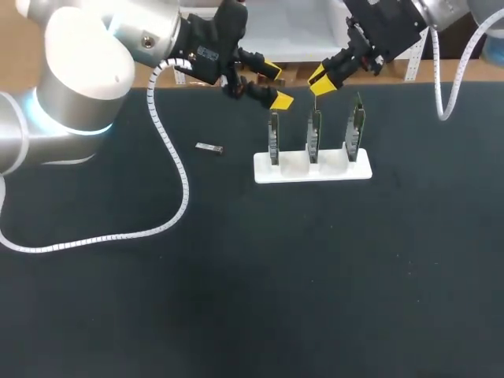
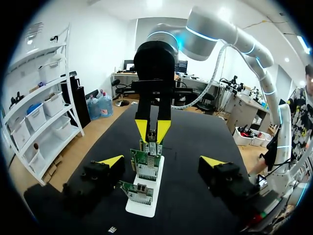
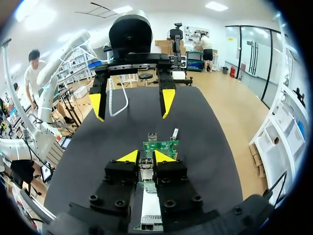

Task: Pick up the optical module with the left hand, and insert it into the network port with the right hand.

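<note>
Lying flat on the black table (image 1: 236,276), the optical module (image 1: 209,147) is left of the white stand (image 1: 346,170), apart from it and clear of both grippers. Stand holds three green network cards (image 1: 273,142) upright in a row. Left gripper (image 1: 276,85) hangs in the air past the stand's left end. Its fingers are wide apart with nothing between them. The module is on the table farther from the robot than this gripper. Right gripper (image 1: 319,79) hangs just above the middle card (image 1: 314,138). It's nearly closed, most likely clamped on something. In the left wrist view the cards line up ahead of the left gripper, with the right gripper over them.
</note>
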